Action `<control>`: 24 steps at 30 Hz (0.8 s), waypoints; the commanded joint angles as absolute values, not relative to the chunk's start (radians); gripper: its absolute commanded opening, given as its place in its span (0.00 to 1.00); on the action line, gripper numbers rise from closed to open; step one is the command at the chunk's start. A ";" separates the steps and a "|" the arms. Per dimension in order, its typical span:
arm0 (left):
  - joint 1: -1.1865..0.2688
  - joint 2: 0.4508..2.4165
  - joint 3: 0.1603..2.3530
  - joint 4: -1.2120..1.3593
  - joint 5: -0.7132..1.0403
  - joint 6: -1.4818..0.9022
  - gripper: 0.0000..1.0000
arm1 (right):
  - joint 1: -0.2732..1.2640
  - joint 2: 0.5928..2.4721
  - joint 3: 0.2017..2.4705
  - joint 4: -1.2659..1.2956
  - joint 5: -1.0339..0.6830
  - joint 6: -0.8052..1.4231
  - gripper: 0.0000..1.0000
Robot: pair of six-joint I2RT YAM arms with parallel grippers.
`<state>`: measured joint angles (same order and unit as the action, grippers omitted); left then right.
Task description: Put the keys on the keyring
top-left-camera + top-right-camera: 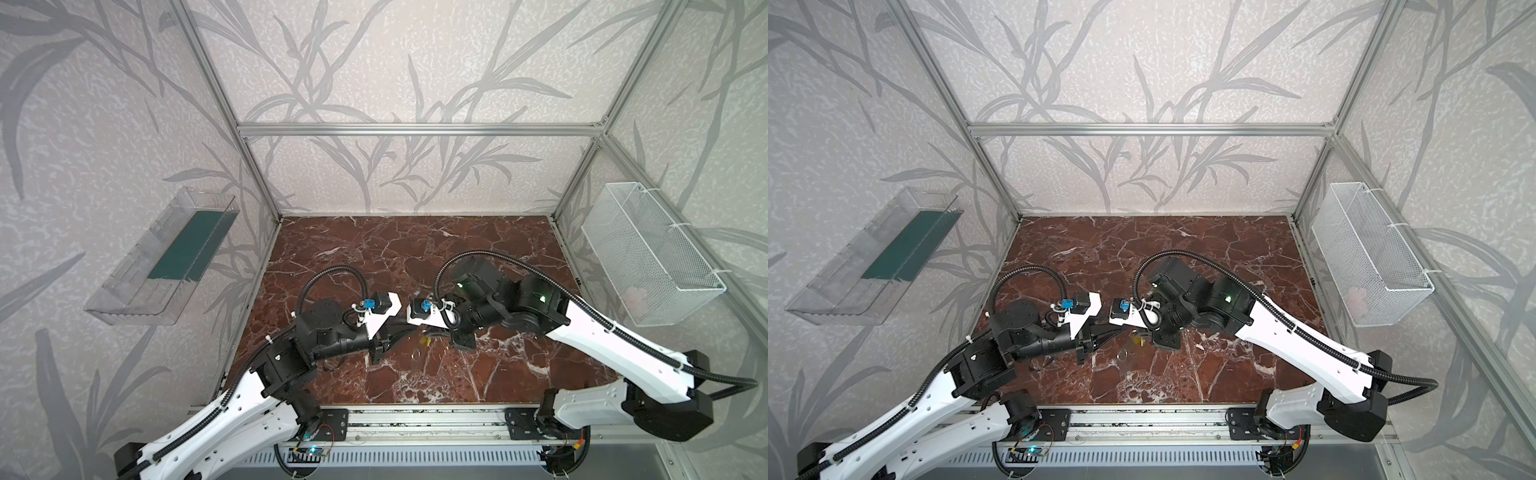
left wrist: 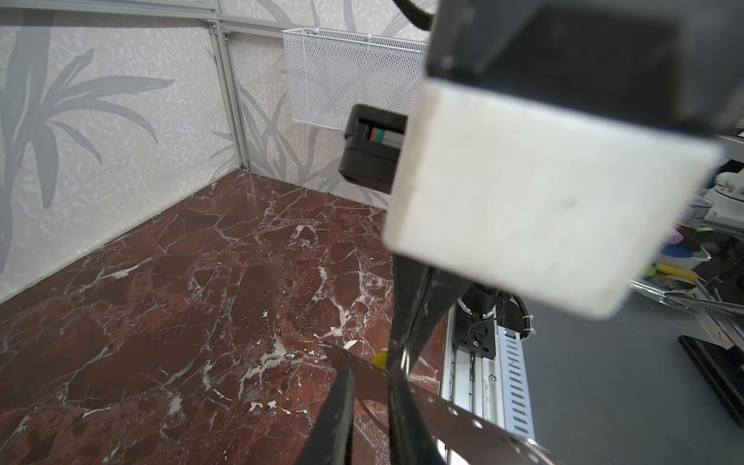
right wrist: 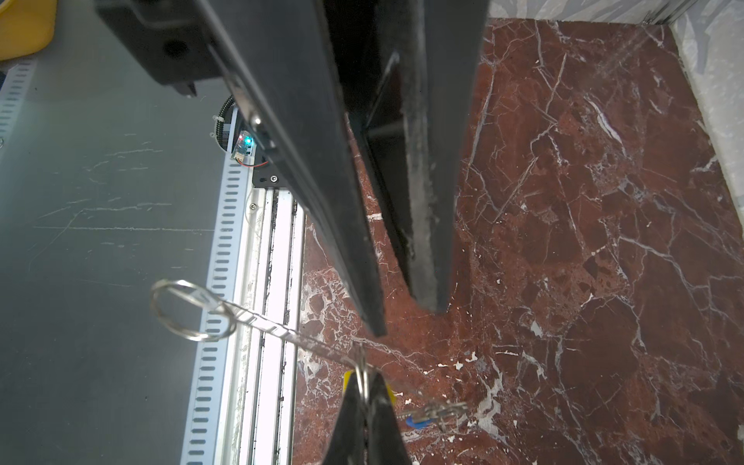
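Top views: arms meet over the bench [image 1: 415, 257], yellow key [image 1: 424, 340] just nearer.
Left wrist: left tool [image 2: 370, 368] straddles the keyring [image 2: 435, 404]; grip we cannot tell.
Right wrist: right tool [image 3: 365, 376] clamped on wire loop [image 3: 363, 362], blue key [image 3: 416, 421] beside; we judge threading next, needing alignment.

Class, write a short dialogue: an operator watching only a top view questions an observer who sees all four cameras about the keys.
Operator: From above, the right arm hides its own tip. Is it holding anything?
Observer: Yes. The right gripper is shut on a thin metal ring.
Operator: Where is the blue key?
Observer: The blue key is beside those fingertips, ungripped, apparently lying on the table.
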<state>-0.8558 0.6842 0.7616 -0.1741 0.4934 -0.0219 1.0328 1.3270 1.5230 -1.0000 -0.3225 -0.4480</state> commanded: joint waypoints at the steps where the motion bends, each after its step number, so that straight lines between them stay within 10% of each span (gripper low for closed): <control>1: -0.859 0.682 0.751 -0.108 0.564 -0.034 0.19 | 1.032 1.309 1.530 -1.007 -0.338 -0.466 0.00; 24: -0.864 0.797 0.739 -0.042 0.622 -0.058 0.14 | 1.032 1.289 1.520 -0.968 -0.370 -0.463 0.00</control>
<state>-0.8585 0.7876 0.7486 -0.0494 0.6113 -0.0566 1.0283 1.3182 1.5223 -1.0080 -0.3332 -0.4610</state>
